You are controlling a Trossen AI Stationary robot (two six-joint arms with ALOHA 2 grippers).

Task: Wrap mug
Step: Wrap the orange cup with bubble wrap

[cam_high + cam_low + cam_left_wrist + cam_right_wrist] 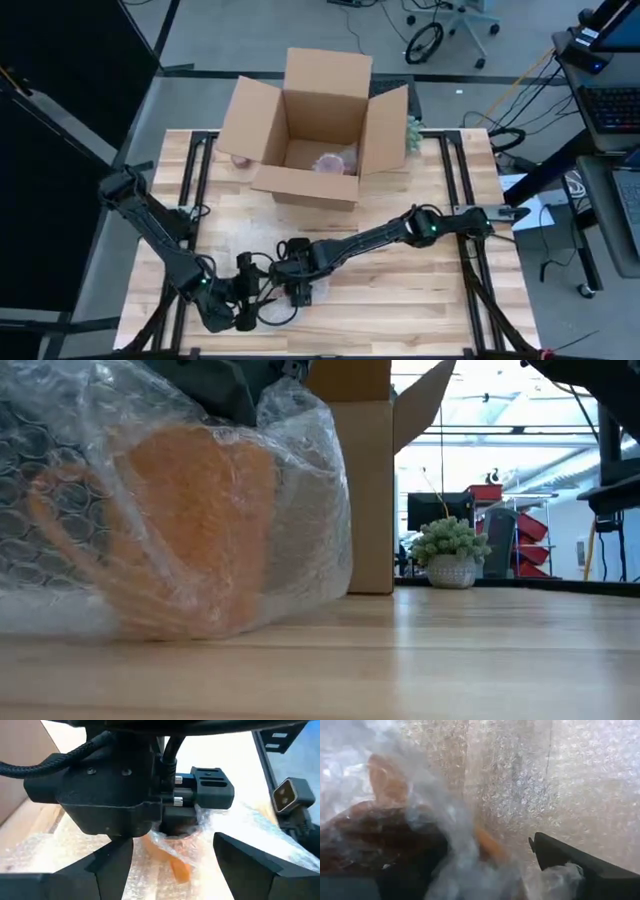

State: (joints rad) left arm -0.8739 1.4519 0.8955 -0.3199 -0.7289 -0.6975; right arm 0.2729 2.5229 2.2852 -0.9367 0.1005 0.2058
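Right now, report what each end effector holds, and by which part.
Right end effector presses into the bubble wrap over the orange mug; its grip cannot be confirmed. Left end effector is open, holding nothing.

Low view's pretty backlit by the bright room behind; bubble wrap point(170, 500) up close is blurry, and glare washes out both wrist views.

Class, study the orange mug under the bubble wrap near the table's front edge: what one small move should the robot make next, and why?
Probably the right hand should press the loose bubble wrap down over the orange mug. The low view shows the mug on its side, covered but with the sheet billowing loosely. The left hand, fingers spread, waits beside it and could then tuck the edge.
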